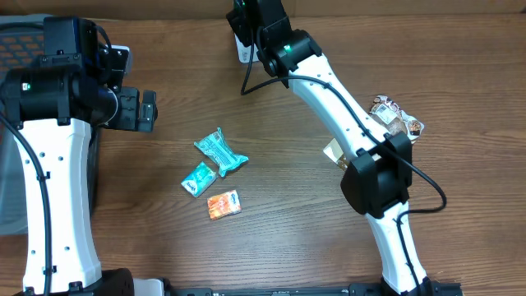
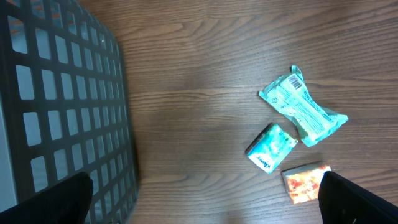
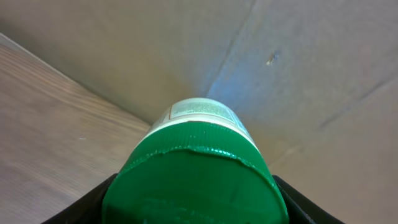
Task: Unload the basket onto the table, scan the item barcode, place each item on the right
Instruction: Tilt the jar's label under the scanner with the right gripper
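My right gripper is shut on a white bottle with a green cap. The cap fills the lower half of the right wrist view, and a strip of the bottle's label shows above it. No barcode on the bottle is in view. From overhead, the right gripper hangs at the table's far edge, by a cardboard wall, with its wrist camera's pale housing below it. My left gripper stands open at the left with nothing in it. In the left wrist view its fingertips frame wood with three small packs on it.
A teal packet with a printed barcode, a small teal tissue pack and an orange packet lie mid-table. Brown snack packets lie at the right. A dark mesh basket stands at the left edge.
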Robot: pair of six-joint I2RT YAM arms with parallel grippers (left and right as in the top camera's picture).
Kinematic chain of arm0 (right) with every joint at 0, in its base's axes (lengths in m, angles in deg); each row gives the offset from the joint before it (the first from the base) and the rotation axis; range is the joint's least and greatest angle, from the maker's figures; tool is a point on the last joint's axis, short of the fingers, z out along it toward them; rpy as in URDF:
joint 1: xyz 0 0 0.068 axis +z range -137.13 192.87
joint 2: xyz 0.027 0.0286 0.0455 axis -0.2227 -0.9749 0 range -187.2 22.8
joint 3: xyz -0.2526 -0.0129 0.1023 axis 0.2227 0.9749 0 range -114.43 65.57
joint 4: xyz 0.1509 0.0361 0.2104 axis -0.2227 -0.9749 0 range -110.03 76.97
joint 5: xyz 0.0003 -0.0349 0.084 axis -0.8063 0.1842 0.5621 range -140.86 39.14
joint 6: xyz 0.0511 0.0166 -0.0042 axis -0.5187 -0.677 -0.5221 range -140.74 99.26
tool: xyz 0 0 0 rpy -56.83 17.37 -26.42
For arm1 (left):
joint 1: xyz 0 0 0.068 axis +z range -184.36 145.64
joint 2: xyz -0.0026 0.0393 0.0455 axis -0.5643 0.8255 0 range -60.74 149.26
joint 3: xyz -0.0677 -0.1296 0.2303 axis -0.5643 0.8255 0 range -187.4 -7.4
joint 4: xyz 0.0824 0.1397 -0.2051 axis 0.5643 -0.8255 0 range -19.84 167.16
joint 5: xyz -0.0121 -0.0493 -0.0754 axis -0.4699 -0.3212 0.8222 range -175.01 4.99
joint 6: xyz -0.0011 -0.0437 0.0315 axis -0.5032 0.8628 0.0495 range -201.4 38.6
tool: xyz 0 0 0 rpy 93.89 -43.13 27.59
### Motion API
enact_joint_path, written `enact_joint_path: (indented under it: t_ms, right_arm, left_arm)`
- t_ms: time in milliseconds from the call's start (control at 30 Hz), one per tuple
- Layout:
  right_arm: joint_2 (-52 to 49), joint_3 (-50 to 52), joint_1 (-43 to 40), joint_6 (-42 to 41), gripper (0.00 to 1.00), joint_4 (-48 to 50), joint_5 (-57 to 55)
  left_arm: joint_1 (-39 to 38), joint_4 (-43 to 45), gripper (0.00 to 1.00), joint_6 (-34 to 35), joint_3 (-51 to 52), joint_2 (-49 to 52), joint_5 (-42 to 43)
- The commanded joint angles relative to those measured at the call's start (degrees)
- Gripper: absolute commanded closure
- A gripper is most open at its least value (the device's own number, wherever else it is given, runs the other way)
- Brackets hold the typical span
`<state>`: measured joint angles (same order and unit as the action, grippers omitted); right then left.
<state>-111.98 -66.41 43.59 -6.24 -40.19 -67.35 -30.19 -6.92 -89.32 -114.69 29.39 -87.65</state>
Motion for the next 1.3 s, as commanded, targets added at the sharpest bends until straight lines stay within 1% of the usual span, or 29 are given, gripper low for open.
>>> enact_joint_path:
  t_ms: [0, 167, 433, 567, 733, 1267]
  right_arm:
    - [-3.2, -0.2, -1.2, 10.0, 0.74, 4.5, -1.5]
    - [-7.5, -0.2, -1.6, 22.5, 0.74, 11.3, -1.5]
    - [-10.3, -0.2, -1.6, 33.6, 0.73, 15.8, -1.7]
    - [-10.7, -0.2, -1.7, 37.7, 0.73, 18.4, -1.7]
    - [-10.7, -0.2, -2.0, 38.1, 0.73, 21.5, -1.4]
    - [-10.6, -0.2, -2.2, 38.1, 0.73, 20.5, -1.4]
  left_arm:
    - [-0.1, 0.1, 0.0, -0.6, -0.5, 0.2, -0.1]
    - [-0.1, 0.1, 0.01, -0.6, -0.5, 0.2, -0.1]
    - [-0.1, 0.1, 0.0, -0.6, -0.5, 0.2, -0.1]
    - [-0.1, 0.1, 0.01, -0.6, -0.5, 0.2, -0.1]
    - [-0.1, 0.1, 0.0, -0.6, -0.5, 0.2, -0.1]
    - [-0.1, 0.1, 0.0, -0.6, -0.5, 0.2, -0.1]
